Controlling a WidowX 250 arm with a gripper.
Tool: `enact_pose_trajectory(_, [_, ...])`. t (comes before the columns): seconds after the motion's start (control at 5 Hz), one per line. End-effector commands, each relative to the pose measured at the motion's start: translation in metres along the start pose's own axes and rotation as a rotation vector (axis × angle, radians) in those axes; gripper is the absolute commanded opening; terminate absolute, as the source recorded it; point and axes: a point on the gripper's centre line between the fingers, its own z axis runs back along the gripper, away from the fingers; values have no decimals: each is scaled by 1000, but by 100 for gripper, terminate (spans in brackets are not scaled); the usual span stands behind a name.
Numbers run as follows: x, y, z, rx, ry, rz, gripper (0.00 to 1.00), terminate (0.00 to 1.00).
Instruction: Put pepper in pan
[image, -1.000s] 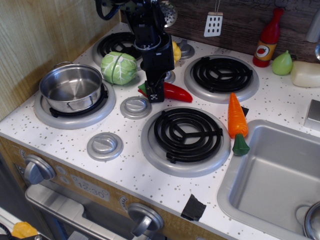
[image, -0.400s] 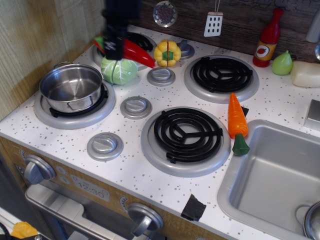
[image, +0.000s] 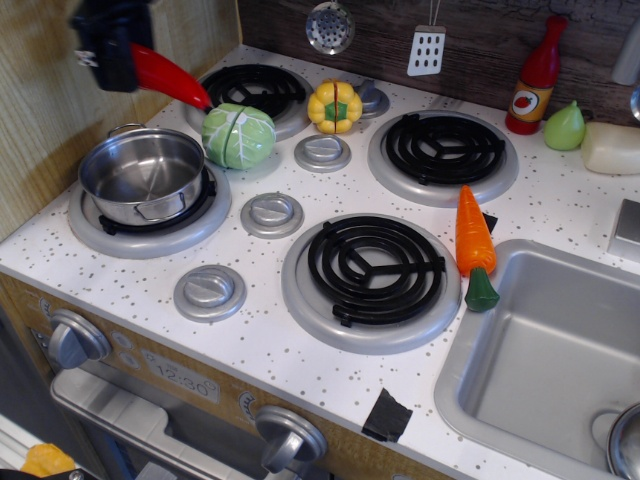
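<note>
The red pepper (image: 168, 76) hangs in the air at the upper left, its pointed tip aimed right and down toward the green cabbage. My gripper (image: 112, 58) is shut on its stem end; the stem cap is hidden behind the black fingers. The gripper is blurred and sits above and behind the pan. The pan (image: 142, 175) is a shiny steel pot with loop handles, standing empty on the front left burner, below the held pepper.
A green cabbage (image: 238, 136) lies just right of the pan. A yellow bell pepper (image: 335, 106) sits behind it. An orange carrot (image: 474, 240) lies by the sink (image: 545, 350). A wooden wall (image: 60, 110) rises on the left. A red bottle (image: 535, 78) stands at the back right.
My gripper took the pepper off the stove centre, lifted it, and carried it left. It now hangs above and behind the pan, further left than 0.4 s ago.
</note>
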Motion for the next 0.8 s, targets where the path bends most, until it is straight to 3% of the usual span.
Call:
enact_pose_trajectory(0.0, [-6,8,13,58,-4,-35,100,0])
enact_pose_trajectory(0.4, [-6,8,13,58,-4,-35,100,0])
enact_pose_trajectory(0.6, [-6,8,13,58,-4,-35,100,100])
